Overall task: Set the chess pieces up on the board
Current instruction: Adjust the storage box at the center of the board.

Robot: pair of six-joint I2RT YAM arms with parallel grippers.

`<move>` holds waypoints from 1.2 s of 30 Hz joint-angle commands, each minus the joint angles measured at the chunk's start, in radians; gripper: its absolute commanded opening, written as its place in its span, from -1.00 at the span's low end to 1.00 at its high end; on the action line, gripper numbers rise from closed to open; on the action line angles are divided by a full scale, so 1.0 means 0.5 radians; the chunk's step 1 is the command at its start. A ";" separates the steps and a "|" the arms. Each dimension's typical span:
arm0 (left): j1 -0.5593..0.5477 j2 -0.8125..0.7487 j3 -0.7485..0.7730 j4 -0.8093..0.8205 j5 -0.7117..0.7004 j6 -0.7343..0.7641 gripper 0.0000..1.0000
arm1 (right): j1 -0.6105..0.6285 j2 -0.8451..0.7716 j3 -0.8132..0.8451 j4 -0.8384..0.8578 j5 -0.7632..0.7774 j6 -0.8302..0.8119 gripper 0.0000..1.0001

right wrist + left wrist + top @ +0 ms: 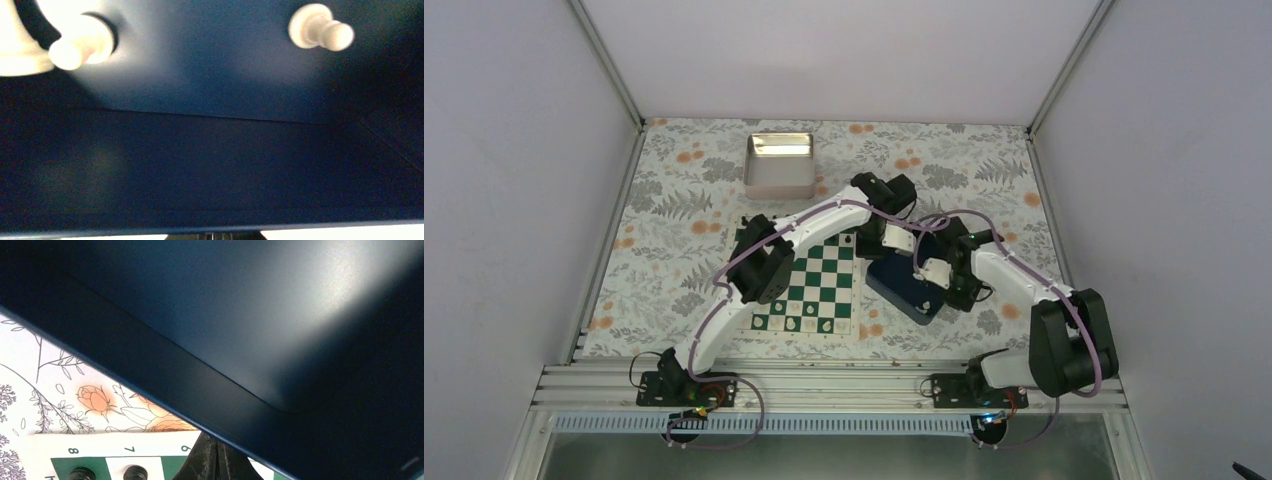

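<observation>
The left claw [215, 464] and right claw [212, 236] seem clamped on the rim of the blue tray [900, 290], at 3 o'clock from the board [819, 285], so keep it level and the white pieces [320, 28] inside will not roll.

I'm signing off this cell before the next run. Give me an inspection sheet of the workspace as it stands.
Surface: floral-patterned tablecloth covers the table.
Job's things: green-and-white chessboard lies centre; at least three cream plastic chess pieces are in the dark blue square tray at the board's right side.
Clutter: small black chess pieces stand on the board; shiny metal rectangular tin sits at the far side.
Grippers: left gripper and right gripper are both shut at the tray's rim; whether they clamp it cannot be told.
Cables: purple cables run along both arms.
Surroundings: plain white walls; metal rail along the near edge.
</observation>
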 commanded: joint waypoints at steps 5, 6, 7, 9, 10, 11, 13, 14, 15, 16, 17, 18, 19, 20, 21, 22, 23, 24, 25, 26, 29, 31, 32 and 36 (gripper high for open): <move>-0.040 -0.035 0.013 -0.038 0.065 -0.013 -0.95 | -0.308 0.081 0.086 0.307 -0.005 -0.270 -0.92; -0.043 -0.040 0.003 -0.039 0.067 -0.014 -0.95 | -0.351 0.101 0.096 0.339 -0.011 -0.295 -0.92; -0.045 -0.048 -0.005 -0.039 0.067 -0.016 -0.95 | -0.398 0.121 0.109 0.368 -0.019 -0.318 -0.92; -0.052 -0.062 -0.017 -0.036 0.070 -0.020 -0.95 | -0.486 0.175 0.143 0.426 -0.043 -0.359 -0.92; -0.059 -0.069 -0.022 -0.038 0.070 -0.023 -0.95 | -0.529 0.213 0.173 0.445 -0.065 -0.368 -0.92; -0.065 -0.077 -0.031 -0.038 0.070 -0.021 -0.95 | -0.564 0.246 0.205 0.441 -0.106 -0.383 -0.92; -0.080 -0.094 -0.049 -0.041 0.071 -0.026 -0.95 | -0.617 0.297 0.274 0.414 -0.217 -0.410 -0.92; -0.090 -0.104 -0.057 -0.042 0.068 -0.031 -0.95 | -0.626 0.314 0.294 0.404 -0.247 -0.416 -0.92; -0.097 -0.113 -0.069 -0.042 0.066 -0.032 -0.95 | -0.626 0.331 0.309 0.388 -0.269 -0.420 -0.92; -0.105 -0.124 -0.080 -0.040 0.062 -0.035 -0.95 | -0.628 0.348 0.324 0.372 -0.299 -0.427 -0.92; -0.109 -0.135 -0.088 -0.037 0.064 -0.037 -0.95 | -0.630 0.362 0.347 0.356 -0.334 -0.430 -0.92; -0.113 -0.144 -0.099 -0.034 0.064 -0.040 -0.95 | -0.629 0.374 0.369 0.339 -0.375 -0.431 -0.92; -0.119 -0.156 -0.107 -0.031 0.064 -0.043 -0.95 | -0.631 0.391 0.395 0.313 -0.422 -0.433 -0.92; -0.124 -0.164 -0.114 -0.030 0.064 -0.045 -0.95 | -0.629 0.402 0.424 0.289 -0.475 -0.434 -0.92; -0.130 -0.176 -0.123 -0.029 0.063 -0.047 -0.95 | -0.630 0.412 0.454 0.272 -0.517 -0.434 -0.92; -0.136 -0.184 -0.130 -0.028 0.066 -0.051 -0.95 | -0.631 0.424 0.479 0.252 -0.551 -0.436 -0.92; -0.146 -0.193 -0.137 -0.029 0.066 -0.048 -0.95 | -0.630 0.438 0.507 0.234 -0.581 -0.437 -0.92; -0.154 -0.202 -0.150 -0.025 0.066 -0.050 -0.95 | -0.631 0.458 0.537 0.216 -0.611 -0.438 -0.92; -0.161 -0.209 -0.157 -0.022 0.065 -0.051 -0.95 | -0.632 0.479 0.568 0.195 -0.632 -0.438 -0.92; -0.167 -0.214 -0.164 -0.020 0.067 -0.051 -0.95 | -0.634 0.503 0.608 0.180 -0.651 -0.438 -0.92; -0.191 -0.213 -0.147 -0.033 0.074 -0.051 -0.95 | -0.634 0.577 0.688 0.168 -0.667 -0.425 -0.92; -0.212 -0.206 -0.141 -0.045 0.082 -0.051 -0.95 | -0.634 0.630 0.739 0.148 -0.682 -0.420 -0.92; -0.224 -0.206 -0.143 -0.055 0.084 -0.051 -0.95 | -0.634 0.672 0.761 0.144 -0.686 -0.419 -0.92; -0.290 -0.191 -0.138 -0.112 0.087 -0.051 -0.95 | -0.634 0.770 0.867 0.110 -0.704 -0.422 -0.92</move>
